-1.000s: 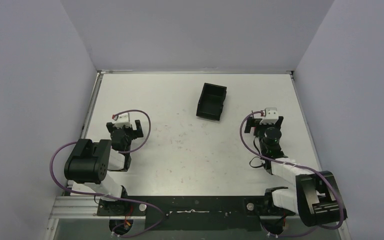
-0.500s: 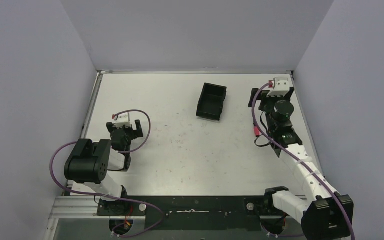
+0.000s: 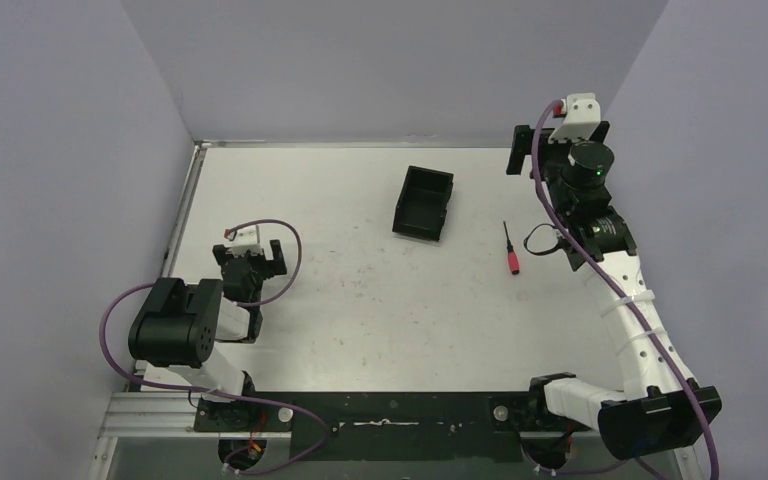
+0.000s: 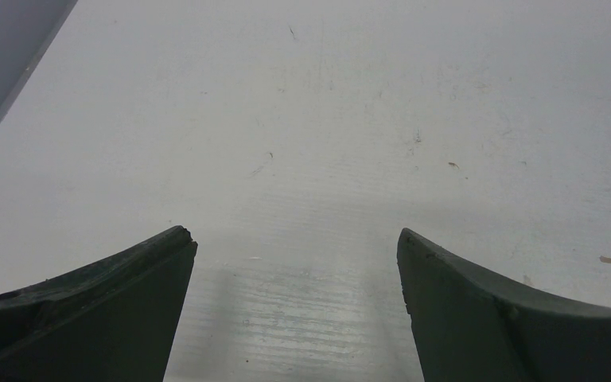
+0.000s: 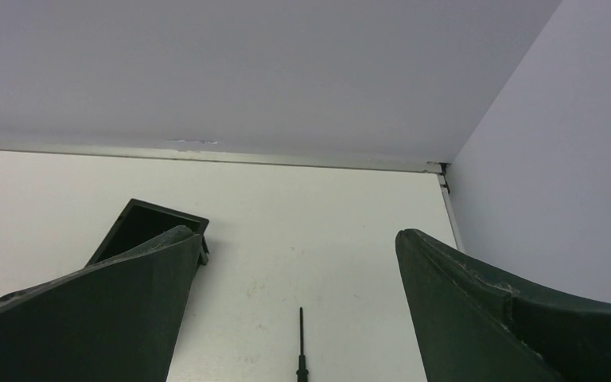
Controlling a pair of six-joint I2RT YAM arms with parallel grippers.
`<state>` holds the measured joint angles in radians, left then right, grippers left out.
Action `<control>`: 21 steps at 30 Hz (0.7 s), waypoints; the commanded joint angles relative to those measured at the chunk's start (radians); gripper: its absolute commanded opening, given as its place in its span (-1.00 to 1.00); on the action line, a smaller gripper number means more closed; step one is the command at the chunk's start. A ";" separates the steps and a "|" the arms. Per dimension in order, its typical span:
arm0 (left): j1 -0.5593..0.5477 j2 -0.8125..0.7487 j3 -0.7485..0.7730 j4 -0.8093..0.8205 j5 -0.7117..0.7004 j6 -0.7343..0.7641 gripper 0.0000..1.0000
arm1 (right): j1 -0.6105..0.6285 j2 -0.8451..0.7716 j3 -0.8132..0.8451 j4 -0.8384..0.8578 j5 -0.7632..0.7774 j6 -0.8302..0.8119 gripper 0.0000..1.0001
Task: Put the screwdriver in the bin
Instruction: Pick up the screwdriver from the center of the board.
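The screwdriver (image 3: 509, 252) lies flat on the white table, right of the bin, red handle near, black shaft pointing away. The black open-top bin (image 3: 423, 203) stands at the far middle of the table. My right gripper (image 3: 558, 146) is raised high near the far right corner, beyond the screwdriver, open and empty. In the right wrist view the shaft (image 5: 301, 338) shows low between the open fingers, with the right gripper (image 5: 293, 239) above it and the bin (image 5: 138, 225) partly behind the left finger. My left gripper (image 3: 250, 254) is open and empty over bare table (image 4: 302, 143).
Grey walls close the table on the left, back and right; the right wall (image 3: 700, 200) is close to my right arm. A metal rail (image 3: 390, 144) runs along the far edge.
My right arm has stretched away and upward toward the far right corner, uncovering the screwdriver on the table. The left arm has not moved.
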<state>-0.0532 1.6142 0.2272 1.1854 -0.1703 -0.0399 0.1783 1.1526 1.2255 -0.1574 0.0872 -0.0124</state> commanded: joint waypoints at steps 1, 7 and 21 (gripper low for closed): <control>0.000 -0.004 0.024 0.028 0.015 0.003 0.94 | 0.003 0.026 0.105 -0.103 -0.027 0.000 1.00; 0.000 -0.004 0.024 0.027 0.015 0.003 0.94 | -0.008 -0.007 0.114 -0.080 0.007 0.012 1.00; 0.000 -0.004 0.024 0.027 0.015 0.003 0.95 | -0.025 0.111 0.227 -0.216 0.019 0.033 1.00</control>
<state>-0.0532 1.6142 0.2272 1.1858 -0.1703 -0.0399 0.1658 1.2095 1.3869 -0.3206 0.0895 -0.0116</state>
